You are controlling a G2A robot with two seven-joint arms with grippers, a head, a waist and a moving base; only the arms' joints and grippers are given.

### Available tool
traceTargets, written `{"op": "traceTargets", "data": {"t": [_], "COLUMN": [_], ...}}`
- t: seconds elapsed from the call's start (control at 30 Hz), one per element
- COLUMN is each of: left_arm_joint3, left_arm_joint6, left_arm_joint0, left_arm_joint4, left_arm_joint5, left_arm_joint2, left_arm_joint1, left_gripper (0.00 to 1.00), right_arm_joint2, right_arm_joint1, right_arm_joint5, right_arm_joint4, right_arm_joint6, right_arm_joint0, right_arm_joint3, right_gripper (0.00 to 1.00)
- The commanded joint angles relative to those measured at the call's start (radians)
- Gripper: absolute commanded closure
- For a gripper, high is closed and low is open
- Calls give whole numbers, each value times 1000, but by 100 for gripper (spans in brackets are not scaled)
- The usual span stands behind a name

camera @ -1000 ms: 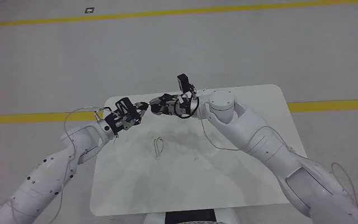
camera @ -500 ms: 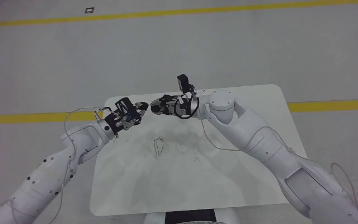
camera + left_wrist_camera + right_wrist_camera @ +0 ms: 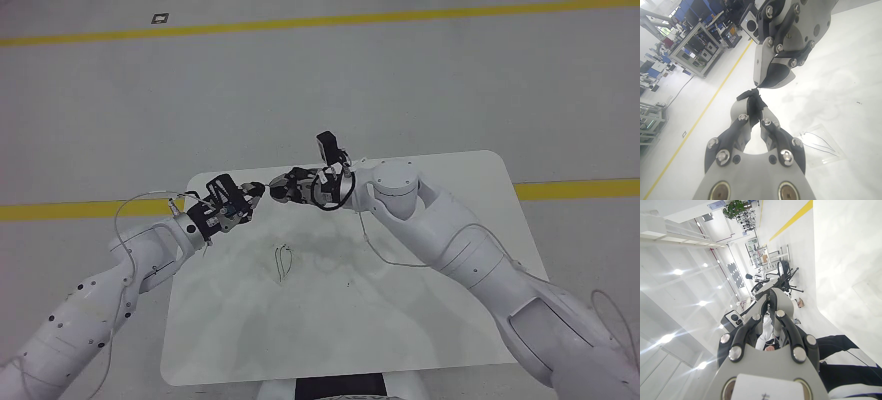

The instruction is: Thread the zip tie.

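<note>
Scarcely anything has moved in a second: left gripper [image 3: 753, 95] and right gripper [image 3: 758, 85], both clamped shut, meet tip to tip above the table [image 3: 450, 300] on the black zip tie [image 3: 756, 89], its threading seemingly unfinished.

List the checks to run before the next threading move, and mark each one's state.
1. Left gripper jaws shut: ok.
2. Right gripper jaws shut: ok.
3. Tie tip showing at the right gripper: ok.
4. Grippers meeting end to end above the table: ok.
5. Tip inside the tie's head: cannot tell.
6. Spare ties lying apart from both grippers: ok.
</note>
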Motion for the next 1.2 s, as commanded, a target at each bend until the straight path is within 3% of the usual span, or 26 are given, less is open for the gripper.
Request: {"op": "traceTargets", "data": {"t": [0.0,0.03,0.07,0.13,0.2,0.73,1.07,1.17], "left_arm_joint3": [0,0,0,0,0,0,2,35], "left_arm_joint6": [0,0,0,0,0,0,-2,-33], "left_arm_joint0": [0,0,0,0,0,0,1,-4], "left_arm_joint4": [0,0,0,0,0,0,-2,-121], "left_arm_joint5": [0,0,0,0,0,0,2,0], "left_arm_joint2": [0,0,0,0,0,0,0,-13], "left_arm_joint1": [0,0,0,0,0,0,0,-6], "left_gripper": [100,100,79,22,0,0,0,0], "right_arm_joint2": [0,0,0,0,1,53,55,61], "right_arm_joint1": [0,0,0,1,2,39,41,51], "right_arm_joint5": [0,0,0,0,0,0,-2,-21], "right_arm_joint4": [0,1,0,-1,-3,-28,-31,-168], "right_arm_joint6": [0,0,0,1,2,-10,-15,-88], "right_arm_joint0": [0,0,0,-1,-3,-63,-67,-81], "right_arm_joint3": [1,2,3,5,5,-50,-51,-82], "right_gripper": [100,100,100,100,100,100,100,100]}}
